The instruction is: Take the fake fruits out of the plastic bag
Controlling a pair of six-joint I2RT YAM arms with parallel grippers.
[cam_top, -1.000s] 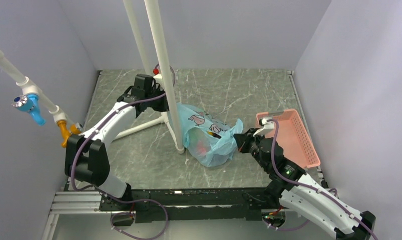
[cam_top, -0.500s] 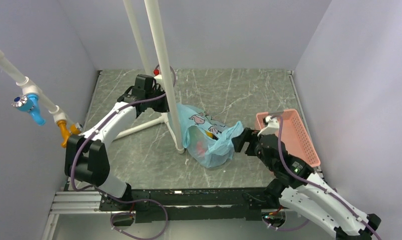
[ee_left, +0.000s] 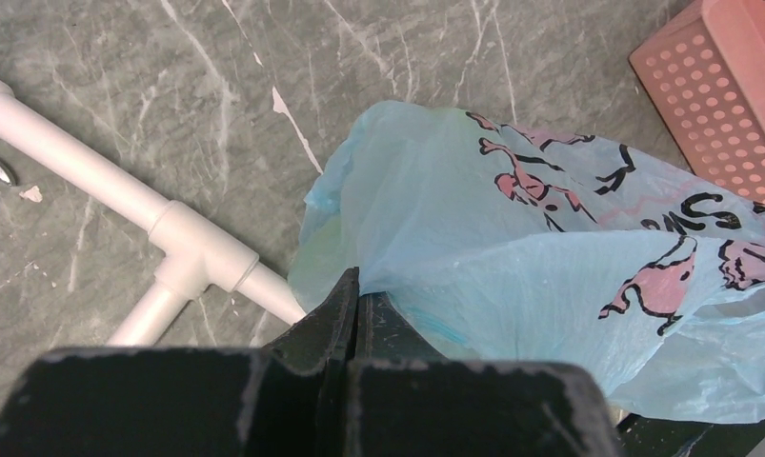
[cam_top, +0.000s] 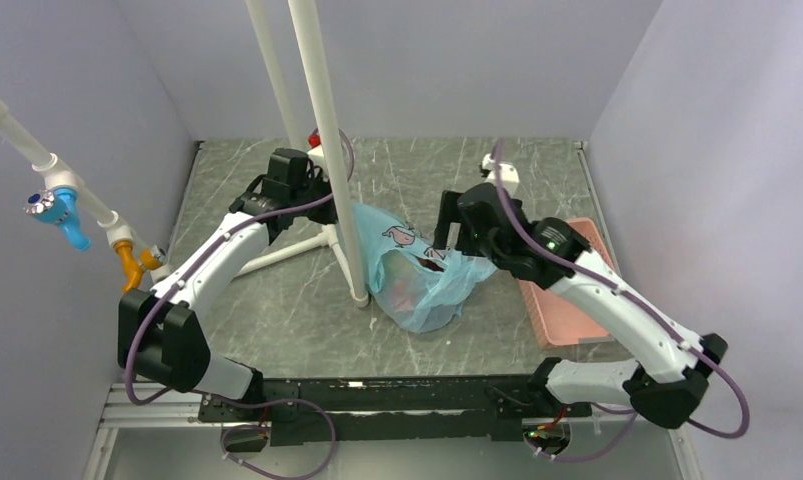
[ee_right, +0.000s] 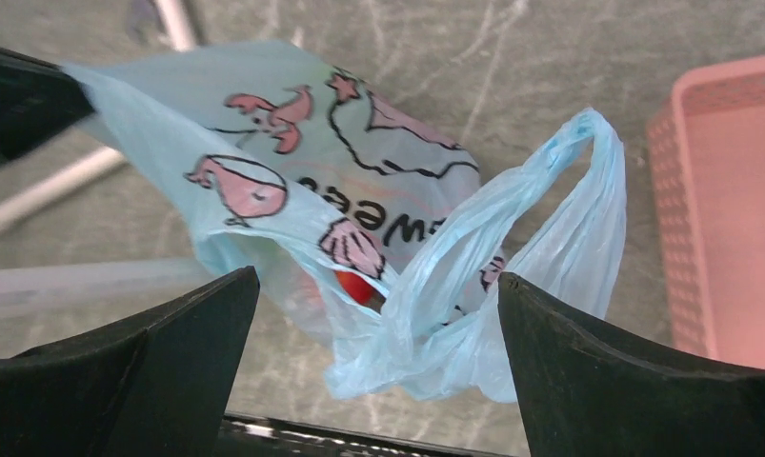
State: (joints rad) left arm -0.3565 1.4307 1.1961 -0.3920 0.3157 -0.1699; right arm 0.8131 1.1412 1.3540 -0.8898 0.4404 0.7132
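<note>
The plastic bag (cam_top: pixel 417 285) is light blue-green with pink and black print and lies crumpled on the marble table. My left gripper (cam_top: pixel 339 207) is partly hidden behind the white pole and is shut on the bag's far-left edge (ee_left: pixel 397 276); in the left wrist view the jaws (ee_left: pixel 357 286) meet on the film. My right gripper (cam_top: pixel 449 232) hangs open above the bag's mouth, nothing between its fingers (ee_right: pixel 376 276). One loop handle (ee_right: pixel 550 219) lies loose. A red fake fruit (ee_right: pixel 354 286) shows through the opening; the other fruits are hidden inside.
A pink slotted tray (cam_top: pixel 562 310) lies right of the bag, partly under my right arm. A white pipe stand (cam_top: pixel 327 150) rises just left of the bag, with its foot (ee_left: pixel 183 248) on the table. Blue and orange pipe fittings (cam_top: pixel 62 215) hang at the left wall.
My right gripper let go of the bag's right handle, opened wide, and swung up and back to hang over the bag. The freed handle slumped. The left gripper kept its hold.
</note>
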